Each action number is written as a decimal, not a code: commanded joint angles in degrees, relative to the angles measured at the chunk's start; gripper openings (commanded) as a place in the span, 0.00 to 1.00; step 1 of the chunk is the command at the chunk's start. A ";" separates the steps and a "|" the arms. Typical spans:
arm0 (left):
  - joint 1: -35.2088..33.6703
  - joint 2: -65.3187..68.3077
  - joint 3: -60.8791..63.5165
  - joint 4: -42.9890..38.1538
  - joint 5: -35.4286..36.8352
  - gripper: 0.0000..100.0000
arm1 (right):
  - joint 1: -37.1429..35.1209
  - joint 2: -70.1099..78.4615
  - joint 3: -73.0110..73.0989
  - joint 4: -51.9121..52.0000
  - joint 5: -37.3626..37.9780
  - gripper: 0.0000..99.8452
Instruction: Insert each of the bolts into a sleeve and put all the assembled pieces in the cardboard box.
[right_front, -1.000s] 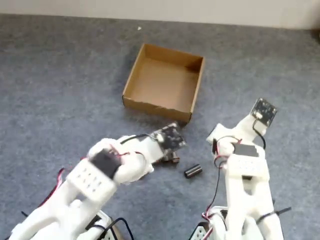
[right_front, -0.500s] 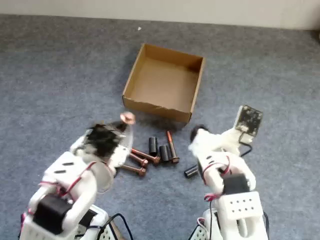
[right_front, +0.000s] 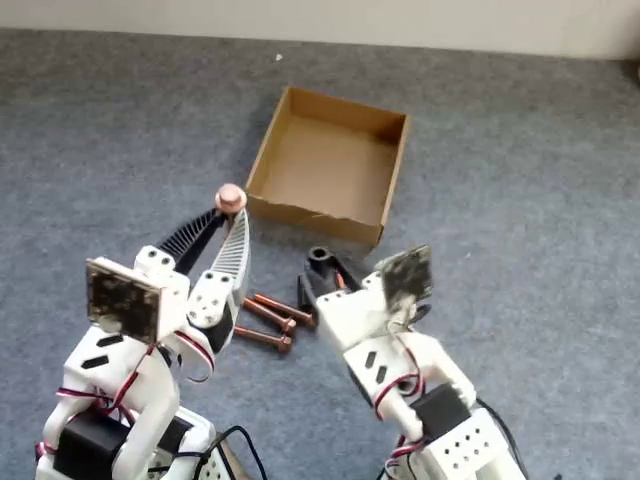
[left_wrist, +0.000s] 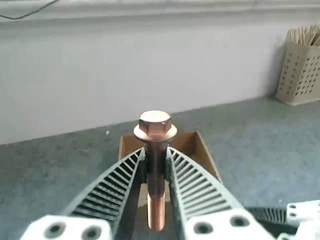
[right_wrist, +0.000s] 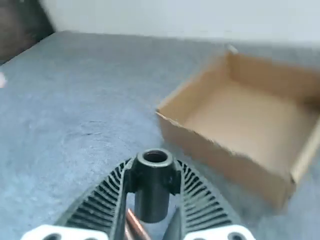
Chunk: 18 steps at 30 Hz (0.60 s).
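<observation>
My left gripper (right_front: 228, 222) is shut on a copper bolt (right_front: 231, 197), held head up; in the left wrist view the bolt (left_wrist: 155, 150) stands upright between the ribbed fingers (left_wrist: 118, 185). My right gripper (right_front: 328, 268) is shut on a black sleeve (right_front: 320, 259), its open bore facing up in the right wrist view, sleeve (right_wrist: 152, 181). At least three more copper bolts (right_front: 270, 322) lie on the carpet between the arms, and a black sleeve (right_front: 304, 291) lies partly hidden by the right gripper. The cardboard box (right_front: 392, 165) sits beyond, open and holding nothing.
Grey carpet (right_front: 120, 150) covers the whole work surface. A perforated beige basket (left_wrist: 302, 70) stands by the white wall far behind the box. The box's near wall (right_wrist: 220, 155) lies just past the held sleeve.
The left arm has lifted a bolt off the carpet and raised it. The right arm swung left, took up a sleeve and now holds it raised near the bolts.
</observation>
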 joint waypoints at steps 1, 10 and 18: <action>-0.22 0.04 -0.31 -7.12 3.16 0.00 | -4.97 -3.65 4.35 -13.58 10.81 0.00; 7.16 0.04 4.79 -11.96 6.07 0.00 | -6.46 -8.40 12.00 -24.40 12.22 0.00; 9.27 -0.31 12.53 -23.38 5.98 0.00 | -6.46 -16.13 15.60 -24.40 12.48 0.00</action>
